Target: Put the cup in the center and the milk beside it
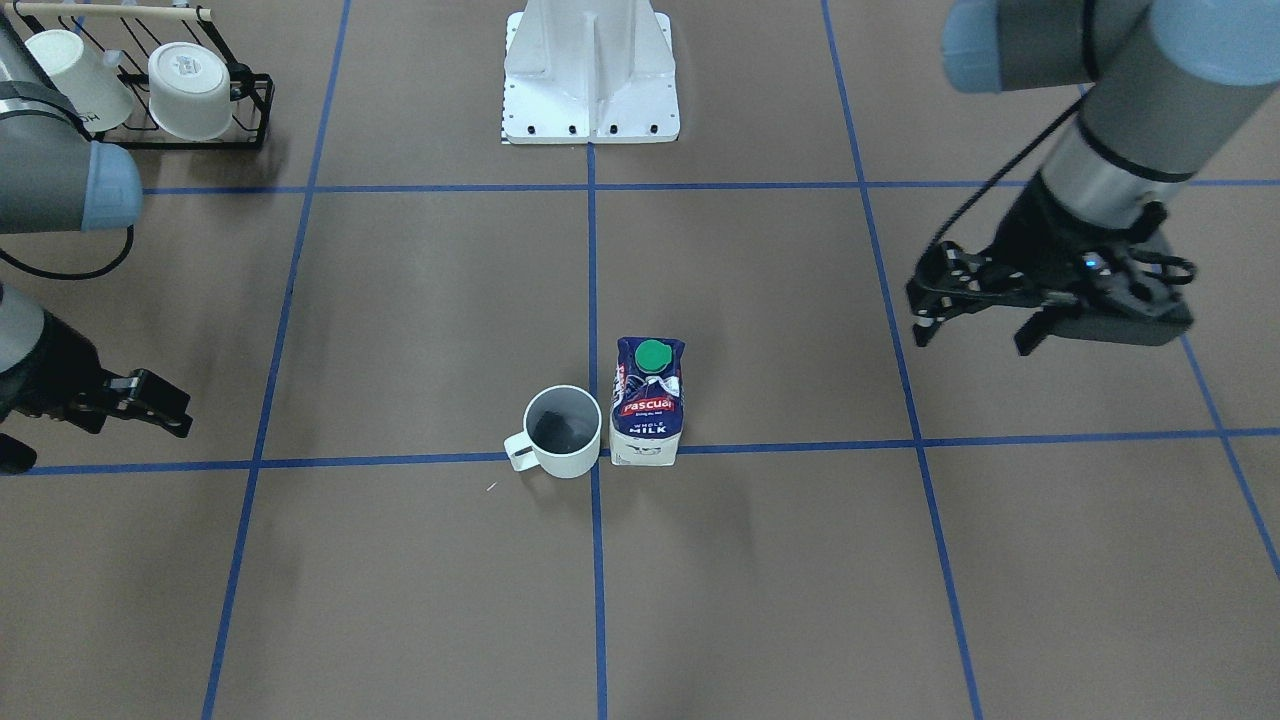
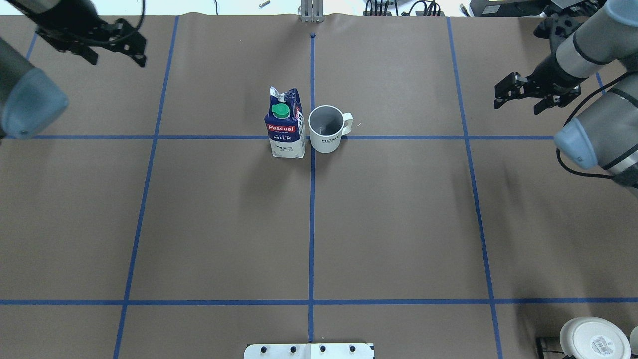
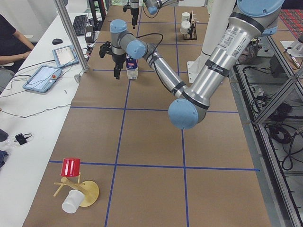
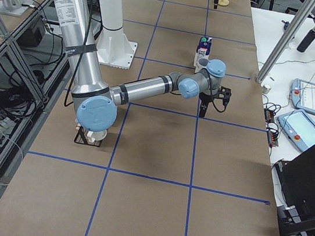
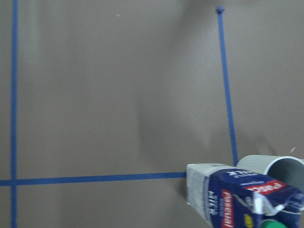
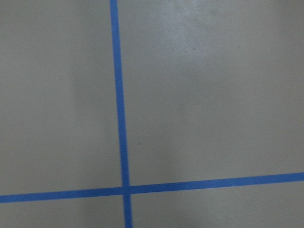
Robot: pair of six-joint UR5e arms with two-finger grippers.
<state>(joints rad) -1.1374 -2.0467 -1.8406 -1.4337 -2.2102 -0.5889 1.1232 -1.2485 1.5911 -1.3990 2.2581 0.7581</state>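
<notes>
The cup (image 1: pixel 562 432), a white mug with a loop handle and grey inside, stands upright at the table's middle, by the crossing of the blue tape lines. Faint dark lettering shows on its side in the overhead view (image 2: pixel 326 130). The milk (image 1: pixel 648 402), a navy and white carton with a green cap, stands upright right beside it (image 2: pixel 285 125), nearly touching. My left gripper (image 2: pixel 118 60) is open and empty, far out to the left, above the table (image 1: pixel 972 335). My right gripper (image 2: pixel 517 105) is open and empty, far to the right (image 1: pixel 105 435). The left wrist view shows the carton (image 5: pixel 237 199) and cup rim (image 5: pixel 278 166).
A black wire rack (image 1: pixel 255 110) at the robot's right rear holds two white mugs, one with a label on its bottom (image 1: pixel 190 90), one with lettering (image 1: pixel 75 75). The robot base (image 1: pixel 590 80) is at the rear. A red cup on a wooden stand (image 3: pixel 71 168) sits at the left end.
</notes>
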